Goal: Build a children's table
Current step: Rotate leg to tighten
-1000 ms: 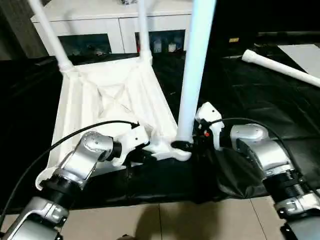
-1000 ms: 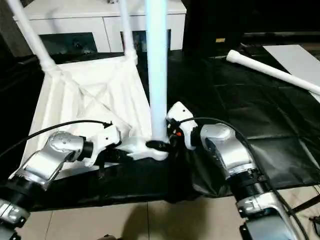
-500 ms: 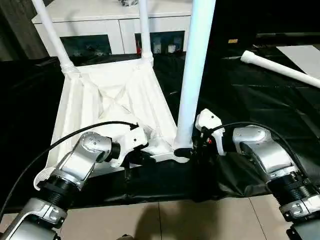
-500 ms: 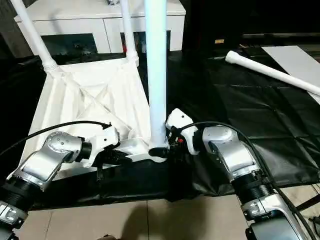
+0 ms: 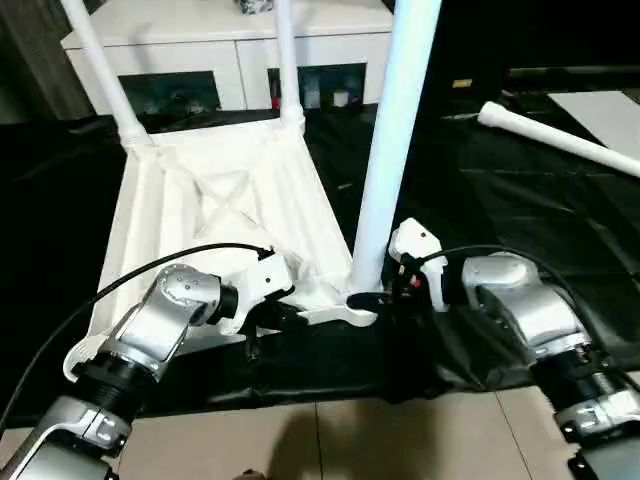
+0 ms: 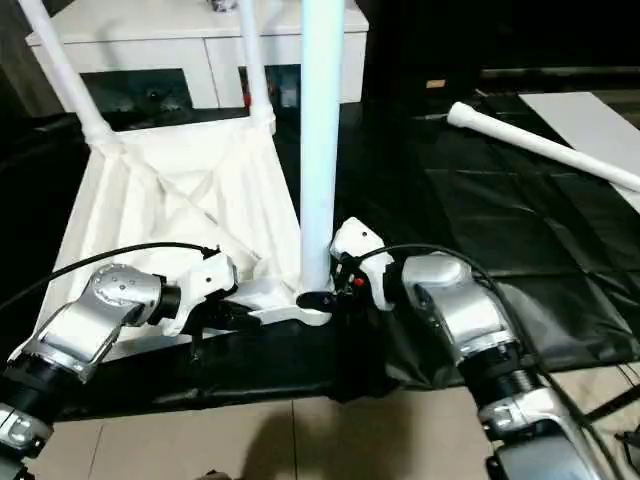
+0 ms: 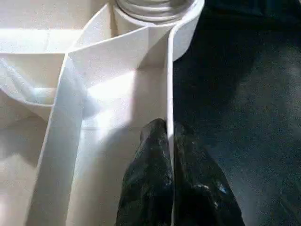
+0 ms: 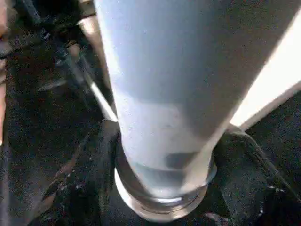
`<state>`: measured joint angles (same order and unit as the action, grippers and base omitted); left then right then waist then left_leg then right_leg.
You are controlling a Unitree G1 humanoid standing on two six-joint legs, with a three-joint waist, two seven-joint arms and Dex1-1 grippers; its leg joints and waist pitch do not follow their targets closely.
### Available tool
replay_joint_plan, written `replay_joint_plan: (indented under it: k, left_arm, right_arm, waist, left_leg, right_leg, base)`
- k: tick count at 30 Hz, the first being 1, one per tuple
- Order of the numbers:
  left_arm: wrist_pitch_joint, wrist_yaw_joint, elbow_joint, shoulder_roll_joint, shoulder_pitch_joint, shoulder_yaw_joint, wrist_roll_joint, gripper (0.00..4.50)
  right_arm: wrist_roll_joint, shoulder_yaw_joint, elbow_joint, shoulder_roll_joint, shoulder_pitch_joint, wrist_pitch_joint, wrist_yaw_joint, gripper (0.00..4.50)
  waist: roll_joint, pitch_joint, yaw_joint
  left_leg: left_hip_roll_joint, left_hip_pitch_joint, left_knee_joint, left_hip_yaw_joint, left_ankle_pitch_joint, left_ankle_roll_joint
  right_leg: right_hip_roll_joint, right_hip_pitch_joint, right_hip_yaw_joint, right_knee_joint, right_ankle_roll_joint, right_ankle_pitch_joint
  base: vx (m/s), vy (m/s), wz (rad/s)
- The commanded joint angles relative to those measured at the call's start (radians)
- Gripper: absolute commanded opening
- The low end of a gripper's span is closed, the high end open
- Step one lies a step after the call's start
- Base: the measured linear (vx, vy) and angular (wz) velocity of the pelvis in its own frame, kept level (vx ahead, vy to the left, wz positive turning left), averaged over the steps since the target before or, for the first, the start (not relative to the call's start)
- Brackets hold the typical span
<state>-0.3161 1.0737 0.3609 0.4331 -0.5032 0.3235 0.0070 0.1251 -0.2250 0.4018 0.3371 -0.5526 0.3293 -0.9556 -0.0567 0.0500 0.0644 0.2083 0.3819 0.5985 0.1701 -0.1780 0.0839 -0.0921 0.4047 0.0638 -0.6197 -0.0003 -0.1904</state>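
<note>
The white children's table top (image 5: pixel 230 190) lies upside down on a black sheet, ribbed side up. Two legs stand screwed in at its far corners (image 5: pixel 100 60) (image 5: pixel 287 60). A third leg (image 5: pixel 390 150) stands upright in the near right corner socket (image 8: pixel 160 207). My right gripper (image 5: pixel 376 298) is shut around this leg's base, with a black finger (image 8: pixel 101 179) on either side. My left gripper (image 7: pixel 169 136) is shut on the thin rim (image 7: pixel 169 84) of the top's near edge, just left of that corner. A fourth leg (image 5: pixel 560 140) lies loose on the sheet at the back right.
A white cabinet (image 5: pixel 230 50) with glass doors stands behind the table top. The black sheet (image 5: pixel 520 220) covers the work table around it, rumpled under my right forearm. Pale floor tiles (image 5: pixel 330 440) show along the near edge.
My right wrist has sunk a little beside the leg's base, still holding it. The left gripper stays on the rim. The view itself has shifted slightly.
</note>
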Motion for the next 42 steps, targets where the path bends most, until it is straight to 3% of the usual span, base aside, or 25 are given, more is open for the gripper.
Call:
replay_joint_plan:
  k: [1,6,8,11,12,15,18,19,20,21,22,25,28,29,32,34,38,42]
  left_arm:
    - [-0.024,-0.091,0.012,-0.060,-0.036,-0.040,-0.012,0.00]
    - [-0.106,-0.297,0.107,-0.164,-0.095,-0.088,0.010,0.00]
    - [-0.161,-0.406,0.165,-0.217,-0.135,-0.108,0.025,0.00]
    - [-0.150,-0.517,0.252,-0.278,-0.186,-0.102,0.058,0.00]
    - [-0.137,-0.532,0.270,-0.293,-0.196,-0.100,0.063,0.00]
    - [-0.109,-0.537,0.281,-0.297,-0.200,-0.093,0.076,0.00]
    - [-0.105,-0.522,0.277,-0.288,-0.196,-0.092,0.074,0.00]
    - [-0.105,-0.523,0.278,-0.288,-0.196,-0.092,0.073,0.00]
    - [-0.097,-0.515,0.279,-0.279,-0.195,-0.089,0.073,0.00]
    - [-0.097,-0.515,0.279,-0.279,-0.195,-0.089,0.073,0.00]
    - [-0.079,-0.498,0.272,-0.264,-0.187,-0.086,0.067,0.00]
    - [-0.044,-0.447,0.235,-0.242,-0.167,-0.085,0.051,0.00]
    - [-0.028,-0.394,0.200,-0.212,-0.146,-0.079,0.045,0.00]
    - [-0.002,-0.329,0.167,-0.182,-0.122,-0.076,0.027,0.00]
    - [0.046,-0.198,0.100,-0.133,-0.074,-0.075,-0.035,0.00]
    - [0.070,-0.137,0.067,-0.116,-0.052,-0.071,-0.063,0.00]
    - [0.068,-0.078,0.022,-0.099,-0.027,-0.074,-0.098,0.00]
    - [0.083,-0.048,0.021,-0.091,-0.015,-0.071,-0.102,0.00]
  right_arm:
    - [0.005,0.034,0.063,-0.049,0.003,0.060,0.136,2.63]
    - [-0.020,0.083,0.127,-0.140,-0.008,0.088,0.353,2.63]
    - [-0.041,0.122,0.182,-0.197,-0.027,0.115,0.515,2.63]
    - [-0.041,0.203,0.286,-0.294,-0.066,0.102,0.755,2.63]
    - [-0.033,0.214,0.316,-0.322,-0.081,0.085,0.793,2.63]
    - [-0.036,0.212,0.350,-0.351,-0.110,0.020,0.811,2.63]
    - [-0.010,0.208,0.339,-0.364,-0.121,-0.026,0.723,2.63]
    - [-0.008,0.209,0.338,-0.366,-0.122,-0.029,0.715,2.98]
    - [-0.005,0.206,0.317,-0.367,-0.122,-0.043,0.664,2.98]
    - [-0.005,0.206,0.317,-0.367,-0.122,-0.043,0.664,2.98]
    - [-0.007,0.202,0.303,-0.354,-0.123,-0.048,0.636,3.35]
    - [0.016,0.201,0.276,-0.322,-0.117,-0.042,0.566,3.42]
    - [0.024,0.180,0.247,-0.279,-0.105,-0.051,0.486,3.80]
    - [0.024,0.153,0.204,-0.228,-0.085,-0.045,0.393,3.80]
    - [0.009,0.117,0.146,-0.139,-0.053,-0.054,0.228,3.80]
    - [0.010,0.103,0.131,-0.109,-0.043,-0.063,0.173,3.80]
    - [0.005,0.068,0.112,-0.060,-0.025,-0.088,0.084,3.80]
    - [0.003,0.046,0.103,-0.037,-0.018,-0.101,0.036,3.80]
  waist:
    - [0.001,-0.070,-0.008]
    - [0.000,-0.064,-0.019]
    - [-0.004,-0.064,-0.021]
    - [-0.006,-0.067,-0.032]
    - [-0.012,-0.068,-0.031]
    - [-0.012,-0.069,-0.034]
    - [-0.013,-0.070,-0.037]
    - [-0.014,-0.071,-0.037]
    - [-0.007,-0.071,-0.035]
    - [-0.009,-0.071,-0.036]
    - [-0.005,-0.070,-0.037]
    - [-0.003,-0.070,-0.039]
    - [-0.005,-0.075,-0.037]
    - [-0.001,-0.076,-0.036]
    - [-0.003,-0.081,-0.027]
    - [-0.004,-0.082,-0.022]
    - [-0.007,-0.078,-0.010]
    - [-0.001,-0.077,-0.004]
  left_leg:
    - [0.009,-0.015,-0.069,0.001,-0.200,-0.021]
    - [0.004,-0.022,-0.073,0.001,-0.271,0.010]
    - [0.000,-0.022,-0.072,0.000,-0.270,0.015]
    - [-0.004,-0.021,-0.074,-0.003,-0.273,0.022]
    - [-0.003,-0.021,-0.074,-0.004,-0.273,0.021]
    - [-0.002,-0.018,-0.075,-0.004,-0.285,0.005]
    - [-0.001,-0.017,-0.076,-0.004,-0.289,-0.005]
    - [0.000,-0.017,-0.077,-0.004,-0.291,-0.007]
    - [0.000,-0.017,-0.078,-0.004,-0.286,-0.015]
    - [0.001,-0.016,-0.078,-0.003,-0.283,-0.017]
    - [0.001,-0.015,-0.078,-0.003,-0.285,-0.022]
    - [-0.001,-0.007,-0.080,-0.005,-0.272,-0.032]
    - [0.003,-0.012,-0.073,-0.001,-0.226,-0.046]
    - [0.003,-0.010,-0.072,-0.002,-0.209,-0.049]
    - [0.007,-0.009,-0.066,0.001,-0.147,-0.086]
    - [0.009,-0.010,-0.063,0.004,-0.126,-0.099]
    - [0.013,-0.015,-0.064,0.008,-0.151,-0.098]
    - [0.013,-0.014,-0.065,0.009,-0.170,-0.083]
  right_leg:
    - [-0.035,-0.058,-0.032,0.063,-0.268,-0.077]
    - [-0.039,-0.054,-0.036,0.081,-0.225,-0.233]
    - [-0.035,-0.052,-0.035,0.084,-0.212,-0.248]
    - [-0.036,-0.052,-0.034,0.090,-0.196,-0.267]
    - [-0.036,-0.052,-0.033,0.088,-0.196,-0.260]
    - [-0.035,-0.052,-0.032,0.089,-0.198,-0.233]
    - [-0.035,-0.054,-0.030,0.089,-0.199,-0.224]
    - [-0.035,-0.055,-0.030,0.089,-0.201,-0.218]
    - [-0.036,-0.057,-0.029,0.088,-0.206,-0.214]
    - [-0.036,-0.056,-0.030,0.089,-0.207,-0.213]
    - [-0.035,-0.056,-0.029,0.090,-0.207,-0.217]
    - [-0.038,-0.063,-0.027,0.089,-0.199,-0.225]
    - [-0.038,-0.057,-0.030,0.083,-0.227,-0.149]
    - [-0.037,-0.062,-0.028,0.081,-0.232,-0.130]
    - [-0.037,-0.063,-0.028,0.068,-0.262,-0.019]
    - [-0.037,-0.061,-0.029,0.064,-0.277,0.007]
    - [-0.036,-0.051,-0.029,0.065,-0.285,-0.025]
    - [-0.036,-0.051,-0.031,0.067,-0.272,-0.066]
  base:
    - [0.000,0.000,0.00]
    - [0.000,0.000,0.00]
    - [0.000,0.000,0.00]
    - [0.000,0.000,0.00]
    - [0.000,0.000,0.00]
    - [0.000,0.000,0.00]
    - [0.000,0.000,0.00]
    - [0.000,0.000,0.00]
    - [0.000,0.000,0.00]
    - [0.000,0.000,0.00]
    - [0.000,0.000,0.00]
    - [0.000,0.000,0.00]
    - [0.000,0.000,0.00]
    - [0.000,0.000,0.00]
    - [0.000,0.000,0.00]
    - [0.000,0.000,0.00]
    - [0.000,0.000,0.00]
    - [0.000,0.000,0.00]
